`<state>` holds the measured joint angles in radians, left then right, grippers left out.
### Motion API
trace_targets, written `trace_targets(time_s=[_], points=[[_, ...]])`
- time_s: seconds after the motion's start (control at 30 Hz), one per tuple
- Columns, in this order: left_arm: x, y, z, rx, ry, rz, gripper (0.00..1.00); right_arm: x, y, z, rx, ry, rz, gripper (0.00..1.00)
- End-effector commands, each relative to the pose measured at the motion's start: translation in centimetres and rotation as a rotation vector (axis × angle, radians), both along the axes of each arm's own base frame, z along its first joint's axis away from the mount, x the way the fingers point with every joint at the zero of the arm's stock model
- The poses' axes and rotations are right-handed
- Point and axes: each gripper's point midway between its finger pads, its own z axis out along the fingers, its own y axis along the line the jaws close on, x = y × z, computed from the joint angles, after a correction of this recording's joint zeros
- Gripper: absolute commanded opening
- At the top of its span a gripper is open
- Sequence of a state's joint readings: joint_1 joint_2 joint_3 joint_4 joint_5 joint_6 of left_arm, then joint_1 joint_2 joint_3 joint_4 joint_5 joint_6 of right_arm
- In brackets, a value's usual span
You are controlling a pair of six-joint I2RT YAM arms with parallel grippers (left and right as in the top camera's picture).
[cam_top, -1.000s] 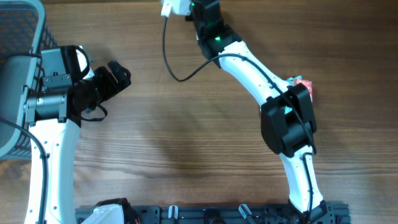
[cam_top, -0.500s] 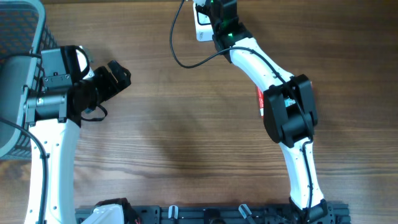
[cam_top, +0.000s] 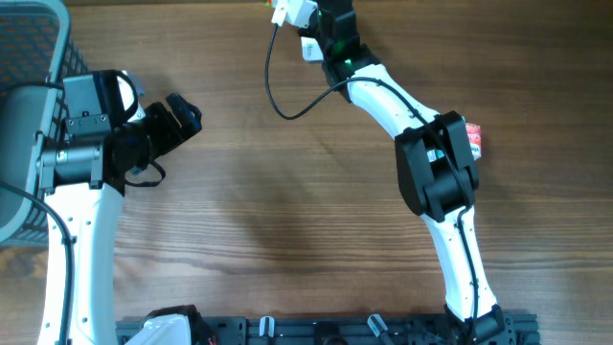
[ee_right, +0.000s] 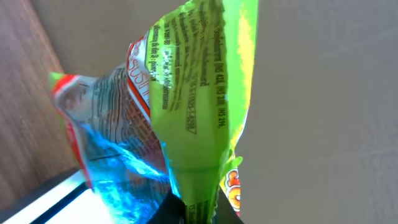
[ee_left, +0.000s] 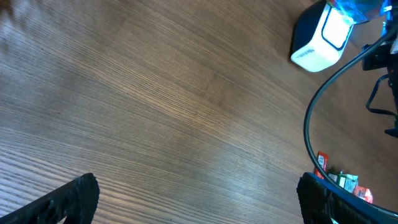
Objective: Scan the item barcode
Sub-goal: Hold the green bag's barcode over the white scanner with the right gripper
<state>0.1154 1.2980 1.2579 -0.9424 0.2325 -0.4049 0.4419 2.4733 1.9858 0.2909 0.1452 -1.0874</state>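
Packet: green crinkly snack wrapper with a clear part and red trim. It is pinched at its lower edge by the right claw, jaws pressed together on the film. The rest of the wrapper sticks out past the fingertips. Blue light falls on the clear part.

Right wrist view: a white edge of the scanner shows just beside the packet, lower left.

Left wrist view: the scanner is a small white and black box on the table, at the far side. The packet is just over its top, lit blue. Whether they touch, cannot tell.

Overhead: the right arm is stretched to the far middle of the table, over the scanner. The packet is mostly hidden by the arm there. A black cable loops out beside the arm.

Left claw is at the left side, jaws spread wide with nothing between them. It is well apart from the packet and scanner. A grey mesh basket stands at the far left, beside the left arm. Small red and green packets lie on the table near the right arm's elbow.
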Motion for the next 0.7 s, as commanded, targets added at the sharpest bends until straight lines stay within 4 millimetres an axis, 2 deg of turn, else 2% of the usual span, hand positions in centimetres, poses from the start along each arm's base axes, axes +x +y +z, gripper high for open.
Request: trace_targets(time_s=[0.0,0.1,0.33,0.4,0.5,0.57,0.67], points=[[0.2,0.3,0.5,0.012,-0.016,0.002,1.0,-0.5,1.4,0.1,0.044,0.023,0.02,0.04],[0.2,0.3,0.5,0.012,-0.016,0.002,1.0,-0.8,1.9,0.0,0.095,0.044,0.016,0.04],[0.2,0.3,0.5,0.012,-0.016,0.002,1.0,-2.4,1.6,-4.2,0.028,0.233,0.005,0.04],[0.2,0.3,0.5,0.012,-0.016,0.002,1.0,-2.7,1.4,-4.3,0.054,0.264,-0.009,0.04],[0.2,0.3,0.5,0.012,-0.016,0.002,1.0,-3.2,2.1,-2.9,0.104,0.277,0.028,0.04],[0.2,0.3,0.5,0.012,-0.016,0.002,1.0,-3.7,2.8,-1.0,0.158,0.277,0.068,0.04],[0.2,0.3,0.5,0.012,-0.016,0.002,1.0,-4.1,2.9,2.8,0.22,0.243,0.08,0.04]])
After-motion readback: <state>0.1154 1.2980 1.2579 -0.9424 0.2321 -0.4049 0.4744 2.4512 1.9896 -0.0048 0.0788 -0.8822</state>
